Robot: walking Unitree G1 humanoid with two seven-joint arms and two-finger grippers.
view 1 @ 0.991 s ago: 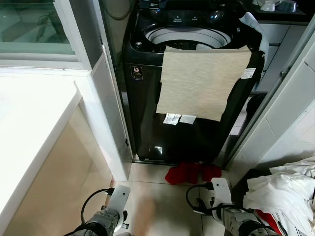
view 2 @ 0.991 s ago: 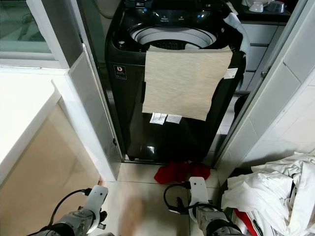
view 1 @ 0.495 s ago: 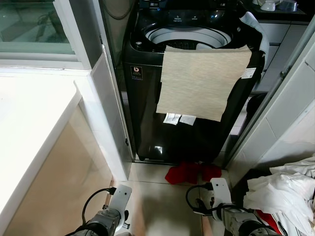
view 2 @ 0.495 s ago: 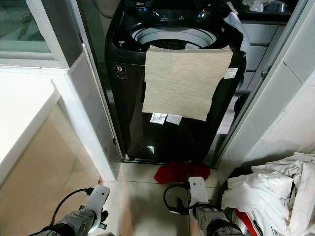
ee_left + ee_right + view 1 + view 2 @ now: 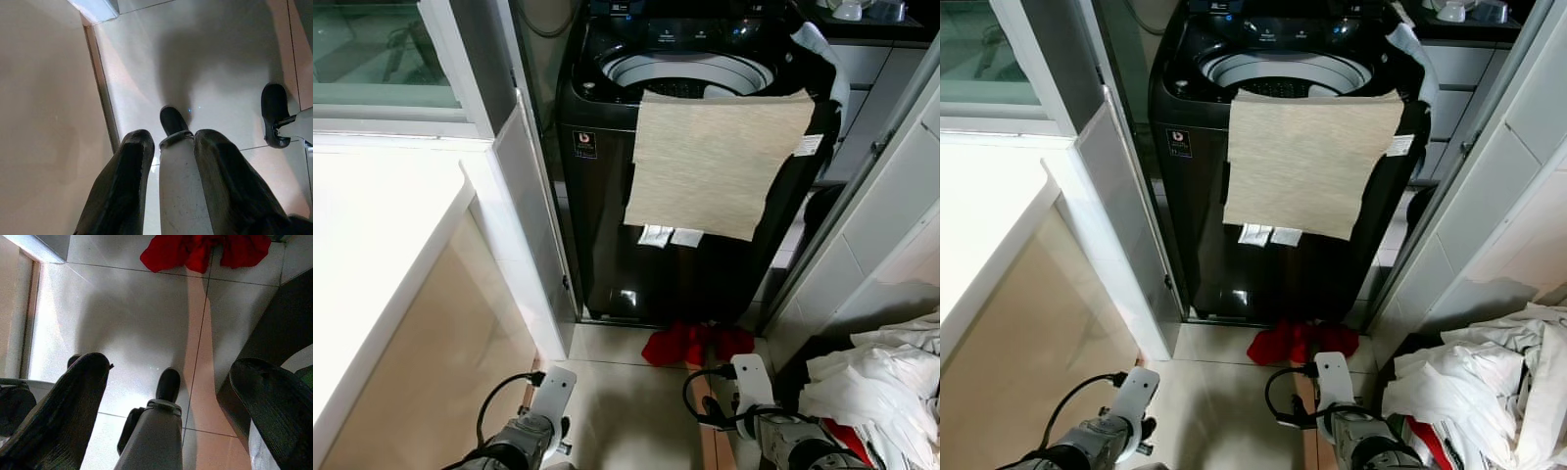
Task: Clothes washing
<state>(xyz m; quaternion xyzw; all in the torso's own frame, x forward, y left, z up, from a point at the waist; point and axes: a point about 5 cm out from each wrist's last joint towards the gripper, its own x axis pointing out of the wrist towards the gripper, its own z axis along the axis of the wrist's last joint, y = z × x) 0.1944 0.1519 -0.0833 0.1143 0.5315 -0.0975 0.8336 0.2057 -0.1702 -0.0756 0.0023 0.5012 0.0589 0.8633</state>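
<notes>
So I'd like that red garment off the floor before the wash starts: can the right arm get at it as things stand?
Probably yes. The red garment lies on bare tile ahead of the open right gripper, with nothing between; the arm hangs low, so the robot would likely need to bend.

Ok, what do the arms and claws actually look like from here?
Silver-grey forearms end in white wrist blocks, each with a looped black cable. The left claw has two long, smooth black fingers; the right claw has two black fingers with ribbed inner pads.

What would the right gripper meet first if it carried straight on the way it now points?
Probably the tiled floor: the right gripper hangs open, pointing down at bare tile, with the red garment lying farther ahead.
</notes>
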